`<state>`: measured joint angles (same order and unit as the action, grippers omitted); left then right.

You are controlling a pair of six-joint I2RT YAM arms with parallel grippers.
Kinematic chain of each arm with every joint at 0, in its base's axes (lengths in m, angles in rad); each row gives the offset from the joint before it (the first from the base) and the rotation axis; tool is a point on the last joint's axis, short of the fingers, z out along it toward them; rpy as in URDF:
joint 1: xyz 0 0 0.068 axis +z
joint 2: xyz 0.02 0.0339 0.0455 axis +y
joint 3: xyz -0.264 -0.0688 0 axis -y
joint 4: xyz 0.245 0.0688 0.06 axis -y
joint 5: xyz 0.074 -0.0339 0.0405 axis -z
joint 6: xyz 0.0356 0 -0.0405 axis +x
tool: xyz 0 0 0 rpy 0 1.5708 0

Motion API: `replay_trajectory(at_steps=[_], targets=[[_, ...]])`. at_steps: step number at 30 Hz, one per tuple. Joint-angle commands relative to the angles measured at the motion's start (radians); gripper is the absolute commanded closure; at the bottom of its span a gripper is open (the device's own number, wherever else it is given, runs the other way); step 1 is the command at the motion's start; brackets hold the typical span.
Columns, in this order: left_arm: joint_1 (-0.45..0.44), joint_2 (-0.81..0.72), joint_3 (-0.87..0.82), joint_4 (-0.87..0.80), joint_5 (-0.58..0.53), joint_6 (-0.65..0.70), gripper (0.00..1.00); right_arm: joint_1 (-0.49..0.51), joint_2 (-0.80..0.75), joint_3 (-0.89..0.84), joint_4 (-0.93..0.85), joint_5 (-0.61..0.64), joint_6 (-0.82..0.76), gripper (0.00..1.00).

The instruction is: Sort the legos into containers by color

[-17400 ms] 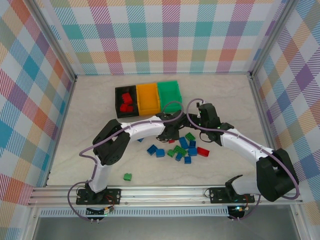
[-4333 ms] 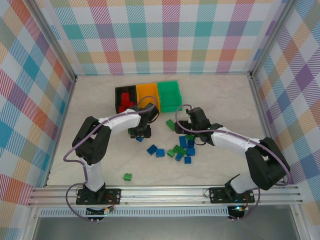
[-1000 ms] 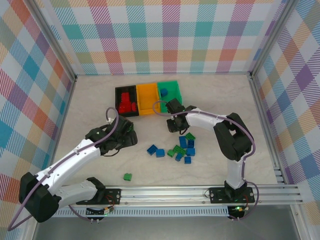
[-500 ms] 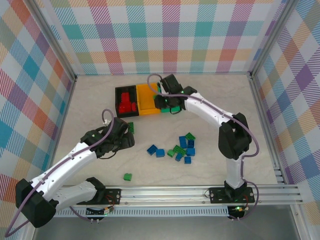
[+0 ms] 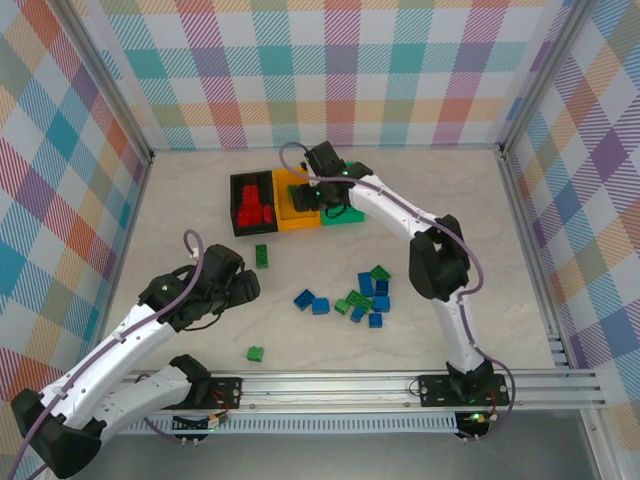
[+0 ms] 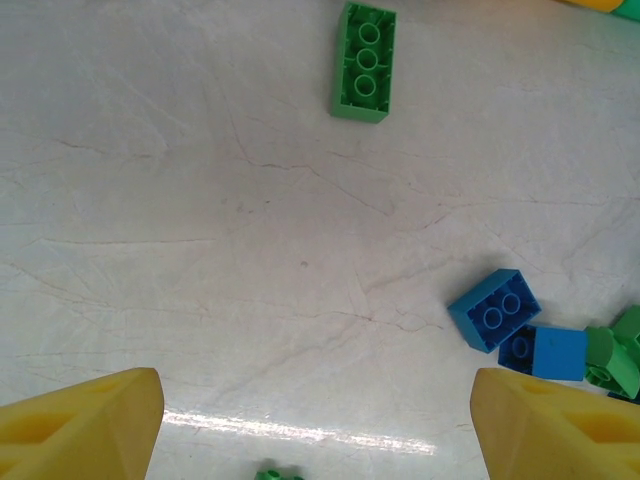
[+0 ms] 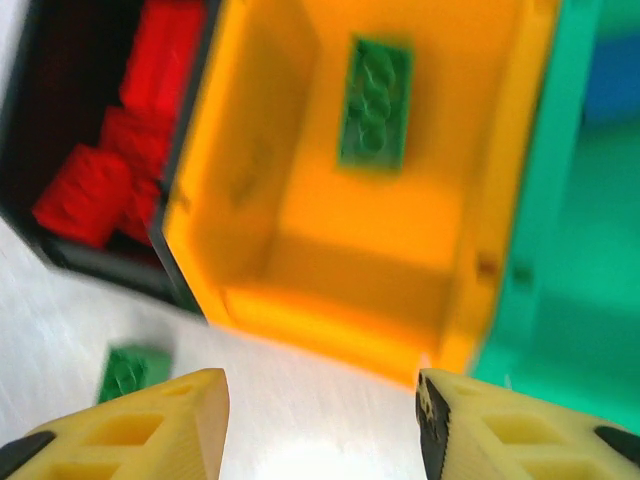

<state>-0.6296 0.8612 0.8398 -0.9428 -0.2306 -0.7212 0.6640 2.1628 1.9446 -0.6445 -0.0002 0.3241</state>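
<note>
The black bin (image 5: 236, 205) holds several red legos (image 5: 256, 212), seen in the wrist view as red legos (image 7: 110, 150). My right gripper (image 5: 312, 200) hovers open over the orange bin (image 5: 290, 216), its jaws (image 7: 320, 420) wide apart with nothing between them. A green lego (image 7: 375, 100) lies inside the orange bin (image 7: 300, 300). The green bin (image 7: 590, 260) beside it holds something blue (image 7: 615, 75). My left gripper (image 5: 245, 283) is open above bare table, its jaws (image 6: 315, 440) empty. A loose green lego (image 6: 363, 62) lies ahead of it.
A cluster of blue and green legos (image 5: 362, 298) lies mid-table, with blue legos (image 6: 494, 309) at the left wrist view's right edge. One green lego (image 5: 261, 254) lies below the black bin and another green lego (image 5: 256, 353) near the front rail. Plaid walls enclose the table.
My right gripper has shifted left from the green bin to over the orange bin, where a green lego now lies. My left arm has drawn back toward the near left.
</note>
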Motion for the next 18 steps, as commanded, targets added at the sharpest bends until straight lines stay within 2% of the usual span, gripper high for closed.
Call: replay_trajectory(at_steps=[1,5,10,15,18], targets=[[0.006,-0.002,-0.028,-0.006,-0.007,-0.017,0.2,0.01,-0.2,-0.185,0.067,0.001,0.003,0.47],[0.005,0.024,-0.041,0.058,0.015,-0.005,0.2,0.009,-0.425,-0.499,0.115,0.026,0.03,0.46],[0.005,0.048,-0.053,0.154,0.036,0.016,0.2,0.009,-0.656,-0.793,0.064,0.076,0.079,0.46],[0.006,0.074,-0.062,0.245,0.059,0.03,0.2,0.009,-0.82,-0.979,-0.005,0.124,0.143,0.45],[0.005,0.106,-0.062,0.293,0.084,0.04,0.2,0.009,-0.85,-1.034,-0.038,0.164,0.162,0.44]])
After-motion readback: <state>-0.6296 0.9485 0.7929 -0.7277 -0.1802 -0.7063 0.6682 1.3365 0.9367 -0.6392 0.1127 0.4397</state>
